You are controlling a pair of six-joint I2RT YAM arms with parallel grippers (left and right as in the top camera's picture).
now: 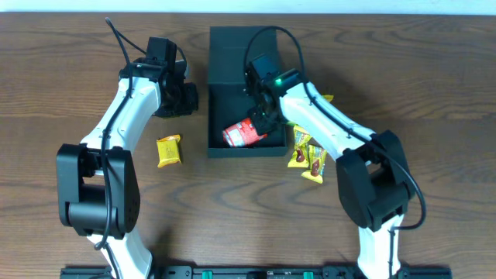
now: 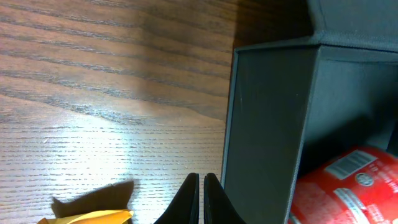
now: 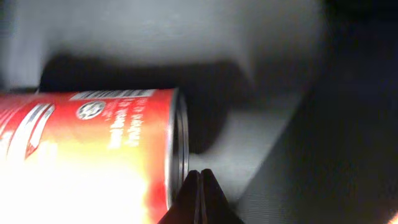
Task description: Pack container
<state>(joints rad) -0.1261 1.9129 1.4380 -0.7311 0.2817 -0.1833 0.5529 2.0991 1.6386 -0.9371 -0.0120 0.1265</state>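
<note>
The dark grey container sits at the table's centre with its flap lid open toward the back. A red can lies on its side inside it. My right gripper is inside the container, shut and empty, its tips right at the rim of the red can. My left gripper is just outside the container's left wall, shut with nothing between its fingers. The red can shows past that wall.
One yellow snack packet lies on the wood left of the container, and its corner shows in the left wrist view. Several yellow packets lie to the right of the container, beside my right arm.
</note>
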